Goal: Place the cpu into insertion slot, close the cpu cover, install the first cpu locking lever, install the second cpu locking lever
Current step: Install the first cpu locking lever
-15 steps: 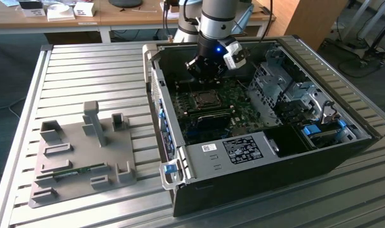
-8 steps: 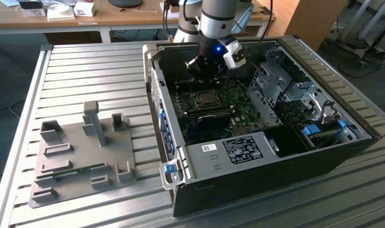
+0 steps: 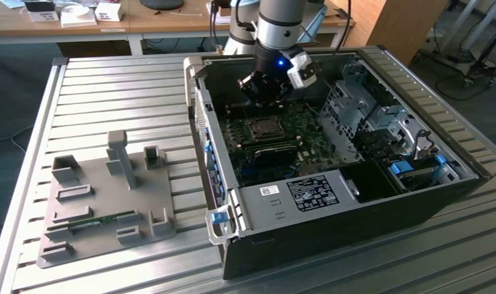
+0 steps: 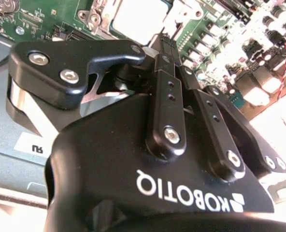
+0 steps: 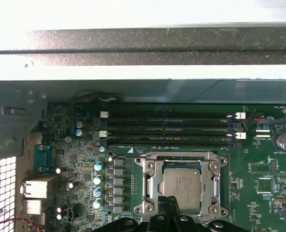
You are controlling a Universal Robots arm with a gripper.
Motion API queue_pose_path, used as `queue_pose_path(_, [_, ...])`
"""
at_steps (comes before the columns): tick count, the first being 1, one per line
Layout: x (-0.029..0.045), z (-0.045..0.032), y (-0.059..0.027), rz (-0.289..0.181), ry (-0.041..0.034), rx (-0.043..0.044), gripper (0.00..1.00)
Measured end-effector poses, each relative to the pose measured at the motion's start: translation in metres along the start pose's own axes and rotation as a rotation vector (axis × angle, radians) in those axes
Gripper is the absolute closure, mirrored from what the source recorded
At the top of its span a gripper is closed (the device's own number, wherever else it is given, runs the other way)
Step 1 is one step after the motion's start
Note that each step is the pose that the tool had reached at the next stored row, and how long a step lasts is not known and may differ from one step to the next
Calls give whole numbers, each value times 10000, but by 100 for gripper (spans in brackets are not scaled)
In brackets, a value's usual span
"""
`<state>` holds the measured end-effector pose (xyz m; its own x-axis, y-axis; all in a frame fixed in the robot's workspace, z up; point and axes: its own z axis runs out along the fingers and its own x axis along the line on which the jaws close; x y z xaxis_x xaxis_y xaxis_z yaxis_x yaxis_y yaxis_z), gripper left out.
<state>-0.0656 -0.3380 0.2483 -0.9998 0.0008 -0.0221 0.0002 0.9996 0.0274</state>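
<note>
The cpu (image 5: 181, 185), a small square chip with a silver-grey top, lies in its socket on the green motherboard (image 5: 259, 193). The cpu cover (image 5: 180, 158), a silvery frame, lies flat around it with the chip showing through the opening. My gripper (image 5: 168, 204) hovers just above the socket's near edge, shut with nothing between its fingers. In the second wrist view the black gripper (image 4: 164, 41) points at the bright cpu (image 4: 138, 17). In the exterior view the gripper (image 3: 262, 103) hangs inside the open computer case (image 3: 444, 196), above the socket (image 3: 263, 128).
Black memory slots (image 5: 167, 128) run beside the socket, and a row of capacitors (image 5: 98, 183) stands on its other side. The case's metal wall (image 5: 143, 53) rises behind. A drive cage (image 3: 370, 116) and a labelled box (image 3: 313, 191) fill the case. A grey fixture plate (image 3: 109, 202) lies on the slatted table.
</note>
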Motion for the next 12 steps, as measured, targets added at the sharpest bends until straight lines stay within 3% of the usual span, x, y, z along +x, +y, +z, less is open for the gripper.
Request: queue_pose_path(12, [9,-19,1,0,-4,-2,89])
